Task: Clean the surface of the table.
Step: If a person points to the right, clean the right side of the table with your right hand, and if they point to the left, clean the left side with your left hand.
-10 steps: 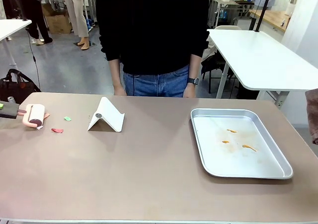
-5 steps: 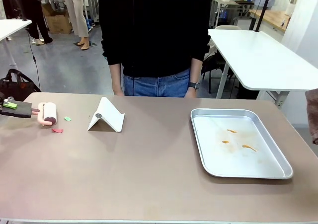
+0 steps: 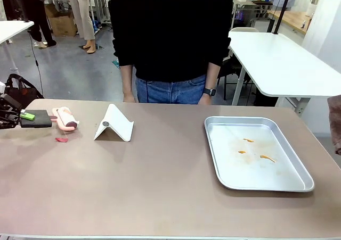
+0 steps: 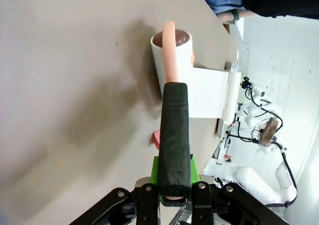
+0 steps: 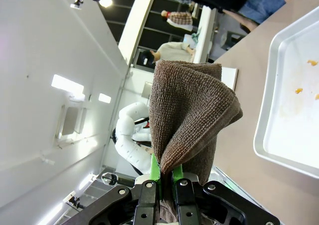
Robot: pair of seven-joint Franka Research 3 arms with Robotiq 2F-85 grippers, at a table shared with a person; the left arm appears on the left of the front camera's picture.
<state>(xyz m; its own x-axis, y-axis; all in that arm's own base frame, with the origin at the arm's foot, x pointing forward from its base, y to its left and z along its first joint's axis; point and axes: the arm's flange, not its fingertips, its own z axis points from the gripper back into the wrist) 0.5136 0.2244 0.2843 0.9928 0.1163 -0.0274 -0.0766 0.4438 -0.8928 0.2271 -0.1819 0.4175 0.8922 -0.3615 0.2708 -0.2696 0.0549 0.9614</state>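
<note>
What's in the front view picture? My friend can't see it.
The robot's left pincer holds a lint roller by its black handle at the left of the brown table. A red scrap, a white folded stand and a metal tray with orange bits lie on it; a person stands behind.

Tables [image 3: 160, 197]: several stood.
Lint roller [image 3: 65, 118]: one.
Red scrap [image 3: 61, 140]: one lay just beside the roller.
White stand [image 3: 114, 124]: one, near it.
Metal tray [image 3: 234, 171]: one, well apart.
Orange crumbs [image 3: 248, 140]: three.
Brown cloth [image 5: 189, 115]: one.

No legible text, label or number anywhere.
</note>
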